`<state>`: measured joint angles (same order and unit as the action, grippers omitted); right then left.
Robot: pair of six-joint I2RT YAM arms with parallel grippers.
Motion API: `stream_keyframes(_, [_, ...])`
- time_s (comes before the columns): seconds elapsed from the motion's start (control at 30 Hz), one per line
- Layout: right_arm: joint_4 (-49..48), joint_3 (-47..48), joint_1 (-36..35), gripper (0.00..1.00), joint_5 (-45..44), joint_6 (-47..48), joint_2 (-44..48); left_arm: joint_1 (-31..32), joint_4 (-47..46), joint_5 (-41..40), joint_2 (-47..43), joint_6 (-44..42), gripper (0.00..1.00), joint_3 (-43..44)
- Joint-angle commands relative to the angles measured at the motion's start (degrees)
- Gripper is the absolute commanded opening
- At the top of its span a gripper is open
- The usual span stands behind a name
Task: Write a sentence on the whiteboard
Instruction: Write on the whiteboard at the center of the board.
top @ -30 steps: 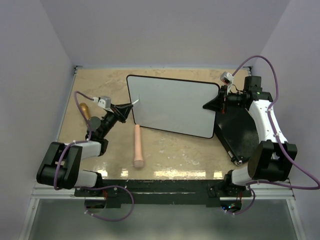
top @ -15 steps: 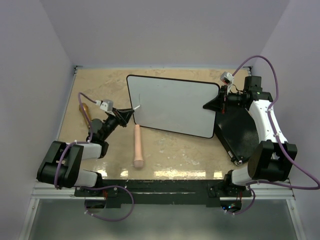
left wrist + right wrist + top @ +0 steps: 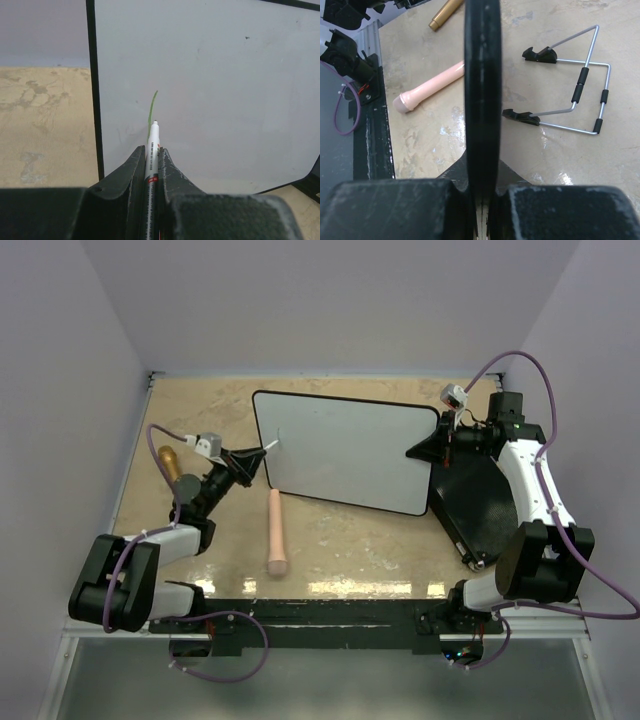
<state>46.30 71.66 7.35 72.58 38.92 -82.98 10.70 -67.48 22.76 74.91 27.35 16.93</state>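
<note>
Whiteboard [image 3: 345, 450] at the centre of the desk [image 3: 350, 540]. Left hand [image 3: 262, 452] at its left edge, closed on a marker [image 3: 151, 150] whose tip meets the board just below a short stroke [image 3: 152, 107]. Right hand [image 3: 418, 452] clamps the right edge, above a flat case [image 3: 475, 495]. Rod [image 3: 275, 532] before the board; handled tool [image 3: 170, 460] far left; wire stand [image 3: 578, 92] on the board's far side from the rod.

A robotics lab cell: lilac walls [image 3: 330, 300] enclose a beige tabletop [image 3: 345, 540] with a black mounting rail [image 3: 330, 613].
</note>
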Motion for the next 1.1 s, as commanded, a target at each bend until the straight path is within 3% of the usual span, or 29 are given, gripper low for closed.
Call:
stream_keyframes(0.0, [0.10, -0.03, -0.32, 0.00, -3.49, 2.13, 0.45, 0.20, 0.86, -2.11, -0.91, -2.21, 0.00, 2.58])
stream_keyframes(1.07, [0.19, 0.06, -0.32, 0.00, -3.41, 2.04, 0.27, 1.78, 0.07, 3.17, 5.42, -0.55, 0.00, 8.39])
